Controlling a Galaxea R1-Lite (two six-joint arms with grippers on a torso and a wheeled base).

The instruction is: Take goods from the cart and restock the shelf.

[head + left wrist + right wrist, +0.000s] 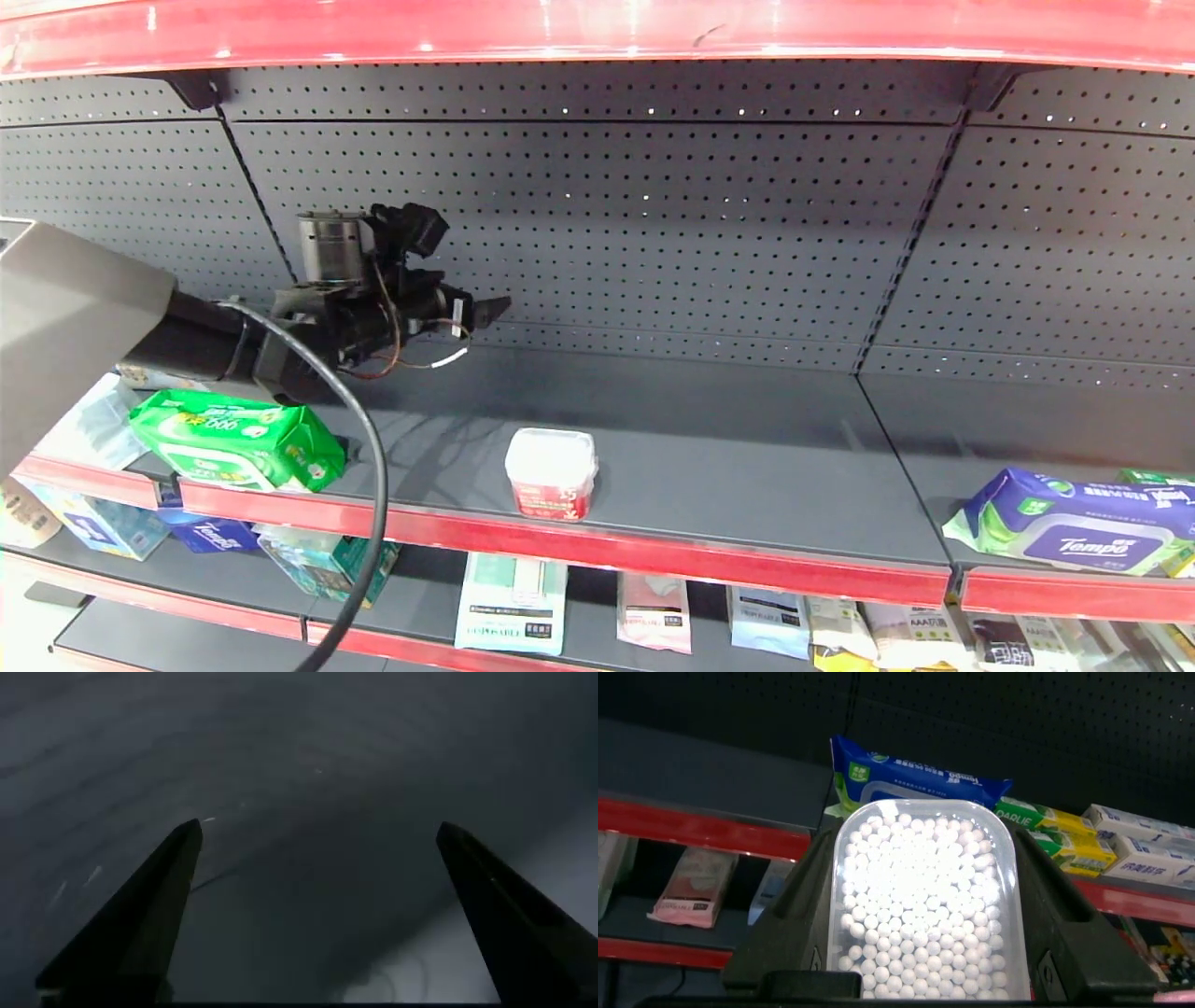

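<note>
My left gripper (485, 313) hangs open over the back left of the dark shelf board (728, 448), well behind a small tub with a white lid and red label (551, 473) that stands at the shelf's front edge. In the left wrist view the left gripper (320, 828) has its two black fingers spread wide with nothing between them. My right gripper (926, 833) is shut on a clear tub of small white beads (924, 896), held in front of the shelving.
A green wipes pack (238, 439) lies at the shelf's front left and a blue-purple wipes pack (1074, 527) at the front right. Behind the held tub sit a blue pack (915, 775) and boxes (1120, 840). Packets fill the lower shelves.
</note>
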